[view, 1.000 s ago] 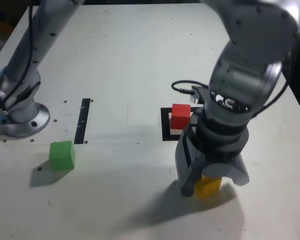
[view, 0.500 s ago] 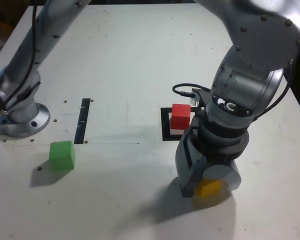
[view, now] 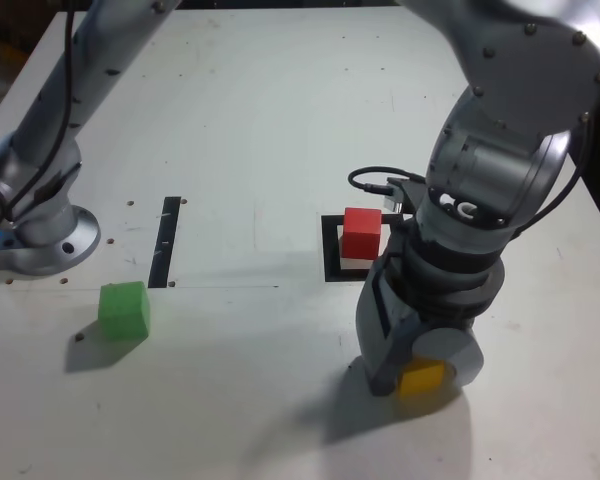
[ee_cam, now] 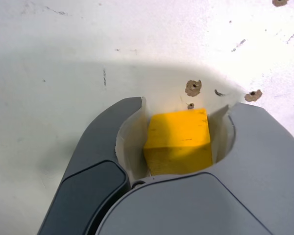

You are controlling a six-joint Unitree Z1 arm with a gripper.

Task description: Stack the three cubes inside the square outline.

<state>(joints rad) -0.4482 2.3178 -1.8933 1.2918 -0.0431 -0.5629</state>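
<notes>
My gripper is down at the table with its jaws set around the yellow cube; on the wrist view I see the cube sitting between the two curved jaws, with a sliver of gap on each side, so I judge the jaws nearly but not fully closed on it, bracketing it rather than clamping it. In the exterior view the cube shows only as a small yellow face under the gripper, resting on the table near the front edge. Just behind it, the red cube stands inside the square outline, close to the arm's wrist but clear of it. The green cube sits well apart toward the exterior view's left, near the thin black strip and the arm's base. I take the cubes to be light, rigid and matte, so not slippery; flat opposite side faces are the place to hold, squarely and about mid-height, so the block doesn't twist. Stacking on the red one will want a level, centred release.
</notes>
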